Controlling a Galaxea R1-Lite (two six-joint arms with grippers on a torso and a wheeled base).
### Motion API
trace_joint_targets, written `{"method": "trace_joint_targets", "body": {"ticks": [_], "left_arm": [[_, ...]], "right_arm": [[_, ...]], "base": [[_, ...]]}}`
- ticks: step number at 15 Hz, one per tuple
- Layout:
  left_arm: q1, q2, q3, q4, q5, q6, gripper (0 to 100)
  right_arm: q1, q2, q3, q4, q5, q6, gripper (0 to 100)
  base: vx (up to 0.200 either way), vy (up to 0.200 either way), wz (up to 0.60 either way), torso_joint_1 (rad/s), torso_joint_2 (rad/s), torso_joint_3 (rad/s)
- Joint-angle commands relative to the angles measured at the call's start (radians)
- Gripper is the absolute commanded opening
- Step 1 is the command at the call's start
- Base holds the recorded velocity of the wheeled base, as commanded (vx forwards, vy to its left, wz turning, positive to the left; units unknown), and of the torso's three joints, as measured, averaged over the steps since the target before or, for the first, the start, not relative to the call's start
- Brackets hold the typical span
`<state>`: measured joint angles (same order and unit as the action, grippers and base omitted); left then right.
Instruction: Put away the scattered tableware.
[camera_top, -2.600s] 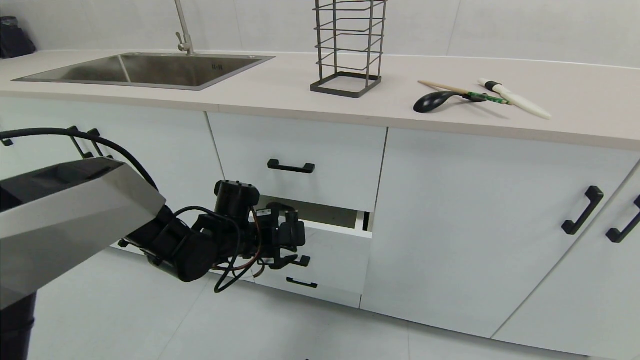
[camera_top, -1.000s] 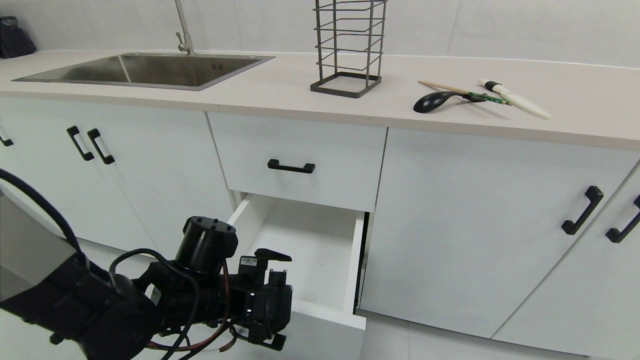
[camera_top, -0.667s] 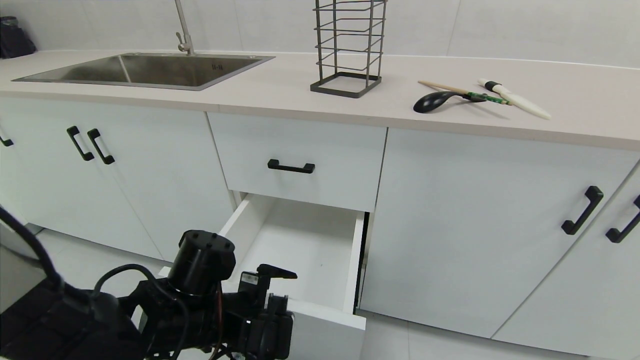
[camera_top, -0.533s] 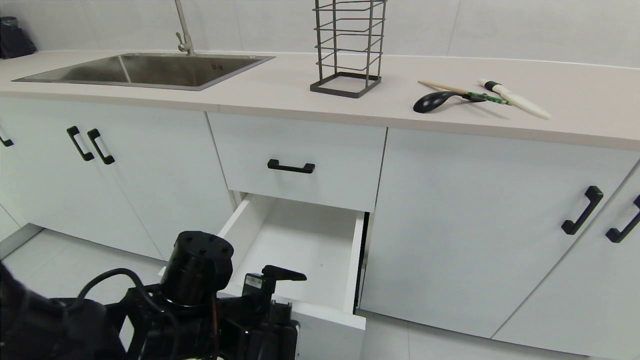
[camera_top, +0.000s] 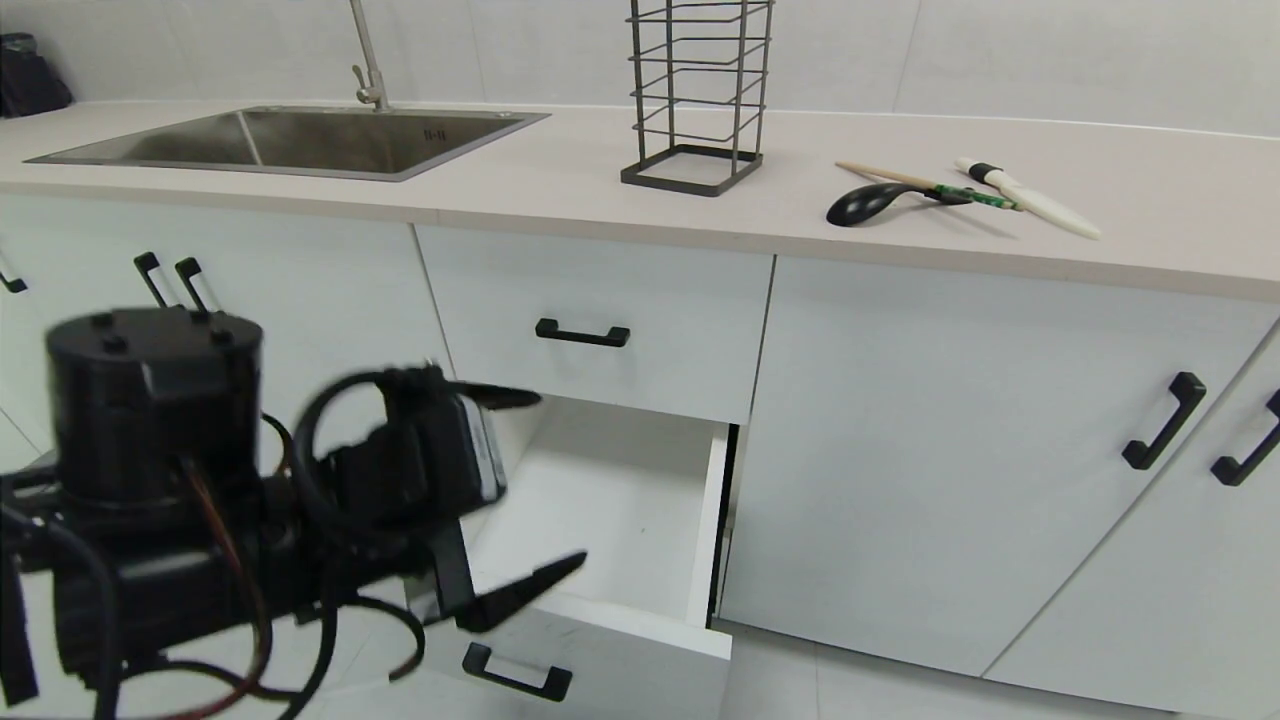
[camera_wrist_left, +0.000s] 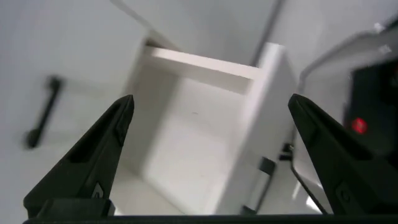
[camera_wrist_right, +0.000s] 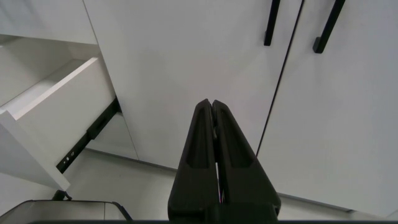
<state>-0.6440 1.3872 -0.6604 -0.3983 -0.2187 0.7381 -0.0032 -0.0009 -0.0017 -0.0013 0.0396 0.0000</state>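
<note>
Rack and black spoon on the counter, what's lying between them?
Nothing. In the head view, the stretch of counter between the rack and the spoon is bare.

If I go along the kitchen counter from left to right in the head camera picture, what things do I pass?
You pass the shiny steel sink → tall dark wire rack → black spoon → white utensil with a black band.
</note>
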Motion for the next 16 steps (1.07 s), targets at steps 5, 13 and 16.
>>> {"method": "trace_joint_targets", "body": {"ticks": [5,13,16], "left_arm": [[0.303,-0.160,-0.008,0.087,-0.191,-0.329,100],[0.345,-0.281,0.381,-0.306,-0.283,-0.510,100],[0.327,-0.327,0.481,-0.390,-0.284,-0.503,100]], "right_arm": [[0.000,0.001,0.000,0.000,0.002,0.002,0],[0.000,0.001,0.000,0.000,0.000,0.002,0],[0.000,0.001,0.000,0.000,0.000,0.002,0]], "base": [[0.000,0.000,0.00,0.000,0.00,0.000],[0.000,0.000,0.00,0.000,0.00,0.000],[0.000,0.000,0.00,0.000,0.00,0.000]]}}
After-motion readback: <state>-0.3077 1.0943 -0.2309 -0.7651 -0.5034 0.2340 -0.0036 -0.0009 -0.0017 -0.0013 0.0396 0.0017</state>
